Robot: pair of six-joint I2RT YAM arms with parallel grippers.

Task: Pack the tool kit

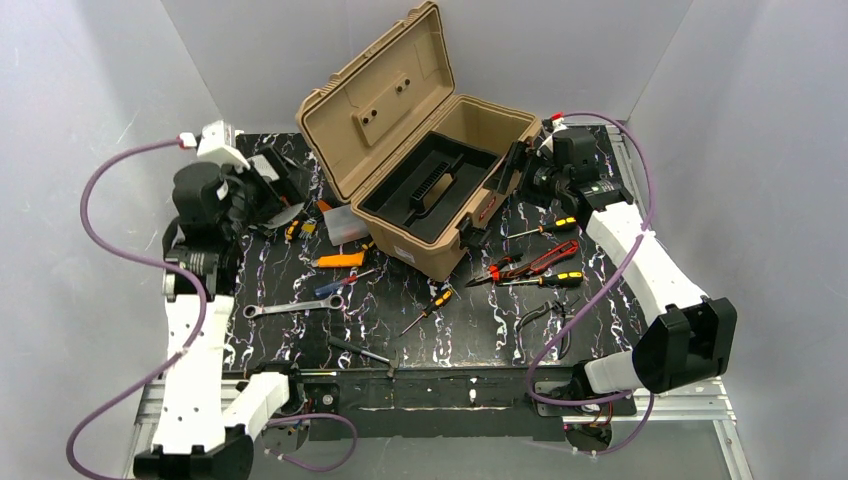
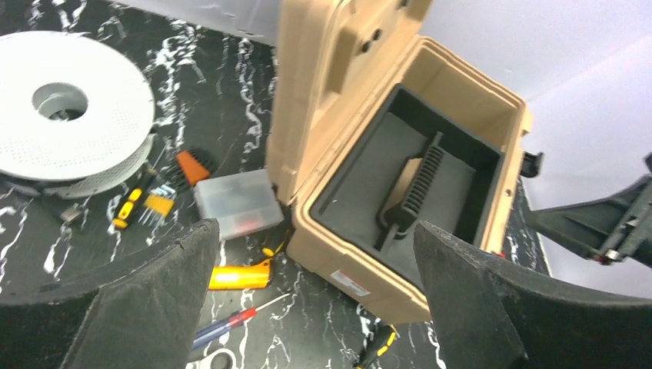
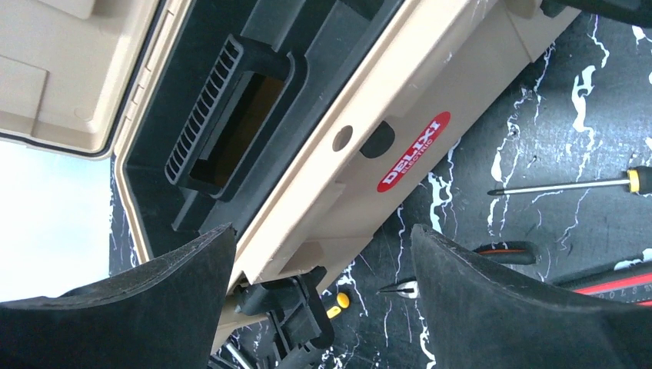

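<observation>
The tan toolbox [image 1: 420, 130] stands open at the back middle, lid up, with the black inner tray [image 1: 425, 190] inside. It also shows in the left wrist view [image 2: 346, 257] and the right wrist view [image 3: 430, 100]. Red-handled pliers [image 1: 535, 262] and orange-black screwdrivers [image 1: 545, 228] [image 1: 548, 281] [image 1: 430, 306] lie on the table in front of it. My left gripper [image 1: 280, 195] [image 2: 315, 307] is open and empty, left of the box. My right gripper [image 1: 507, 183] [image 3: 323, 300] is open, astride the box's right wall at a black latch [image 3: 300, 307].
A grey spool [image 2: 77, 115] and a small clear box [image 1: 343, 222] [image 2: 237, 204] lie left of the toolbox. An orange knife [image 1: 338, 260], a blue-red screwdriver [image 1: 338, 284], a wrench [image 1: 293, 307], black pliers [image 1: 545, 315] and a dark tool [image 1: 360, 350] lie on the black marbled table [image 1: 470, 330].
</observation>
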